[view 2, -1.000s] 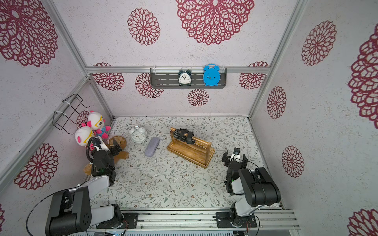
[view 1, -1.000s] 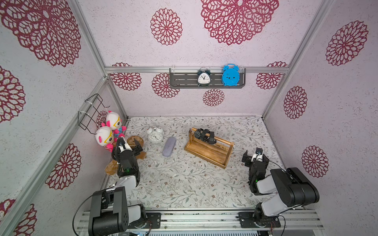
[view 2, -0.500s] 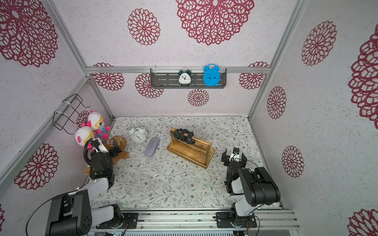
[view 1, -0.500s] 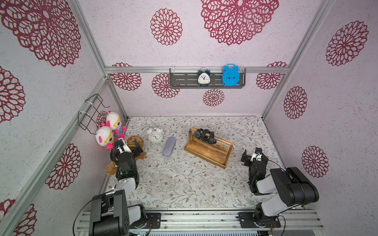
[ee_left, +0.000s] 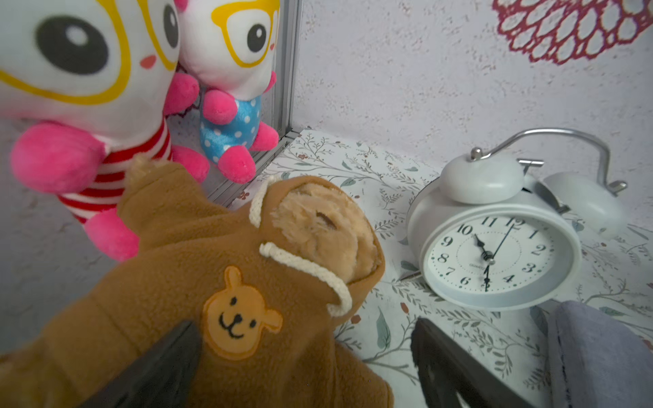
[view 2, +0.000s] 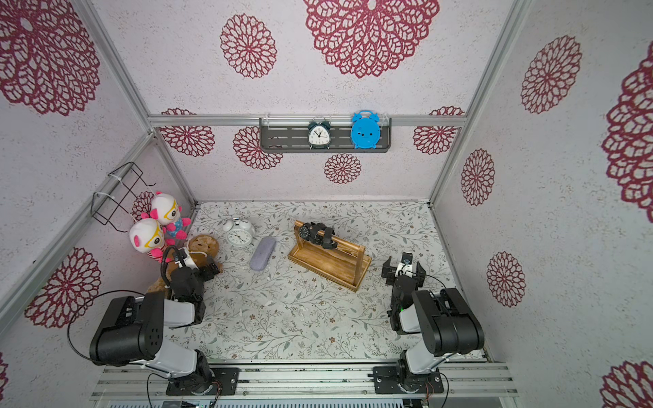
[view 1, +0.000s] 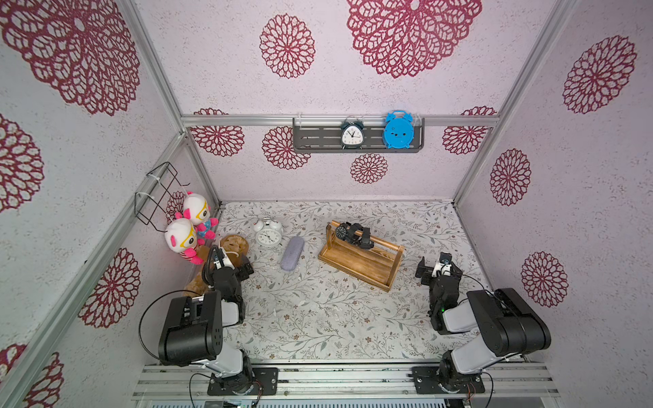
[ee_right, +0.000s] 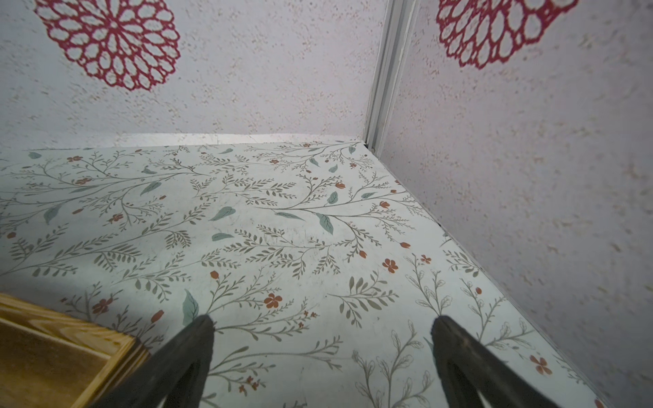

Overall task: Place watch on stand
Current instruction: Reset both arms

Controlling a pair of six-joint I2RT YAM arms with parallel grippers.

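Note:
In both top views the black watch (view 1: 353, 234) (view 2: 317, 233) is wrapped round the round bar of the light-brown wooden stand (view 1: 357, 265) (view 2: 327, 263), near the bar's far left end. My left gripper (view 1: 229, 263) (view 2: 192, 265) (ee_left: 305, 326) is open and low over a brown bear plush (ee_left: 219, 268), far left of the stand. My right gripper (view 1: 438, 270) (view 2: 404, 270) (ee_right: 323, 321) is open over bare floral table, just right of the stand, with nothing between its fingers. A corner of the stand (ee_right: 53, 339) shows in the right wrist view.
A white alarm clock (view 1: 268, 233) (ee_left: 494, 254) and a grey case (view 1: 292, 253) lie between the bear and the stand. Two white-and-pink dolls (view 1: 187, 233) hang by the left wall under a wire basket (view 1: 159, 190). A dark shelf (view 1: 318, 139) with two clocks is on the back wall.
The left arm's elbow has swung forward, while its gripper stays near the bear. The right arm, watch and stand have not moved.

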